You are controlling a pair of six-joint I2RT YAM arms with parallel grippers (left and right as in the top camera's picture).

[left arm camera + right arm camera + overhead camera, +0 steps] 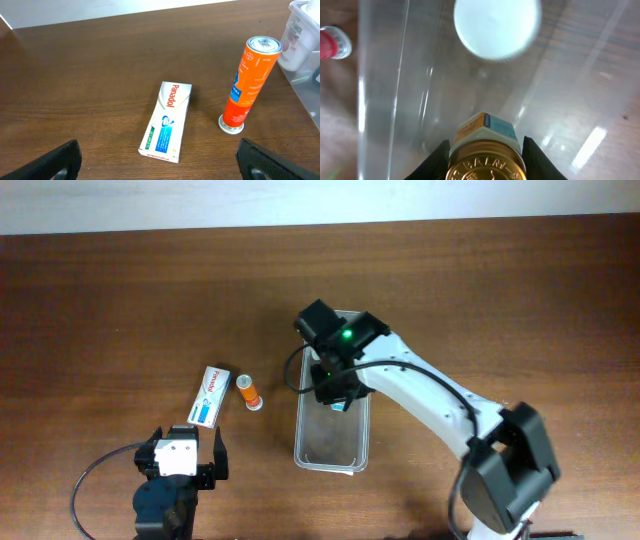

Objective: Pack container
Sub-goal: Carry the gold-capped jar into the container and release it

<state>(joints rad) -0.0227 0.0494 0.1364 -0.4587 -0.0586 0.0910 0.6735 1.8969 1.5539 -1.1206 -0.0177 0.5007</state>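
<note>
Holding a gold-lidded jar (486, 167), the right claw (486, 145) has a finger pressed against each side of the lid. It hangs inside the container (332, 448), the clear bin lying lengthwise mid-table.

My main worry is height. I cannot judge how far the jar hangs above the floor, so letting go early could make it tip or roll. The bin is narrow, and a finger catching a wall on the way out would drag it.

Just past the lid is the jar's blue-and-yellow label (490, 127). Deeper in, a round white cap (497, 25) is blurred, and a rolling jar could knock it.

From above, the arm covers most of the bin's middle.

The left claw (187, 440) waits with fingers wide apart, holding nothing. Beyond it lie a white pill box (167, 122) and an orange tube (250, 82) standing on its cap, which a careless reach would topple.
</note>
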